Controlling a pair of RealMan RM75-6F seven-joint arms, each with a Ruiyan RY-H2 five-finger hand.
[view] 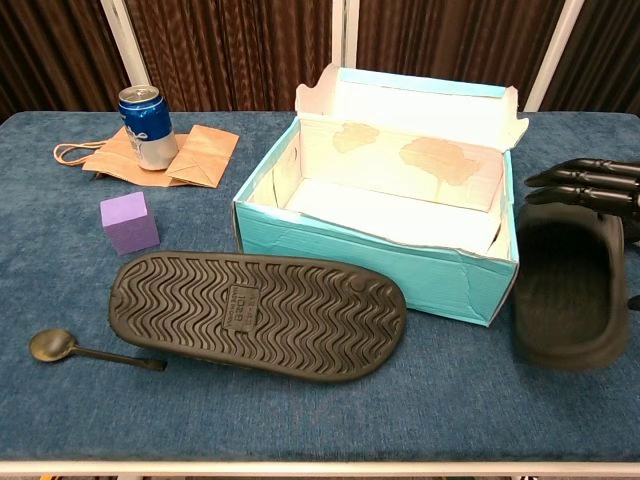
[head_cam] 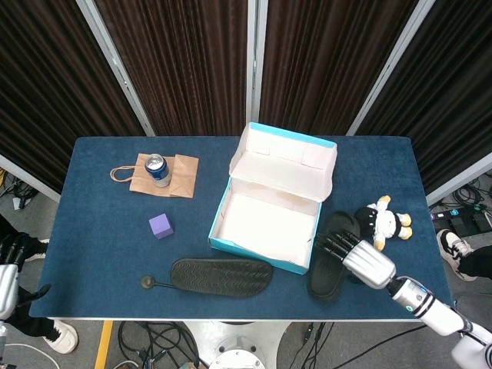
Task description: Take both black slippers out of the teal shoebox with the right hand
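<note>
The teal shoebox (head_cam: 257,255) (view: 370,250) stands open mid-table with only white paper inside. One black slipper (head_cam: 221,275) (view: 260,315) lies sole up in front of the box. The second black slipper (head_cam: 327,275) (view: 565,300) lies right way up on the table just right of the box. My right hand (head_cam: 363,263) (view: 590,185) hovers over its far end with fingers stretched out straight, not wrapped around it. My left hand (head_cam: 6,280) shows only partly at the left edge, off the table.
A black-and-white plush toy (head_cam: 382,221) lies just behind the right hand. A blue can (head_cam: 157,169) (view: 143,125) stands on a paper bag (head_cam: 183,173) (view: 205,150) at the far left. A purple cube (head_cam: 160,225) (view: 128,222) and a dark spoon (head_cam: 150,283) (view: 60,347) lie front left.
</note>
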